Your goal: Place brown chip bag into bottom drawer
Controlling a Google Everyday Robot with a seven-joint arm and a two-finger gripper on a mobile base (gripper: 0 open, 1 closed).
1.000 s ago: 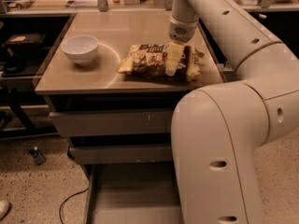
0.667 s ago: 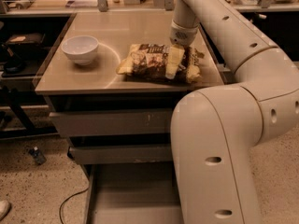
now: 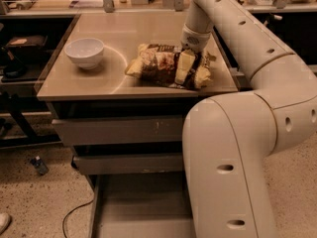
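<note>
Gripper (image 3: 187,66) is down on the brown chip bag (image 3: 156,63), right of the bag's middle; it is closing on the bag. Bag lies flat on the cabinet top (image 3: 124,29) near the front right edge, long axis running left-right, yellow ends out to either side. White bowl (image 3: 85,51) sits apart to the left, contents not visible. Bottom drawer (image 3: 143,202) is pulled open, straight below and forward of the bag; nothing shows on its floor, and the arm (image 3: 233,172) hides its right part. Two upper drawers (image 3: 119,130) are shut. Likely next: lift, clear the front edge, lower.
</note>
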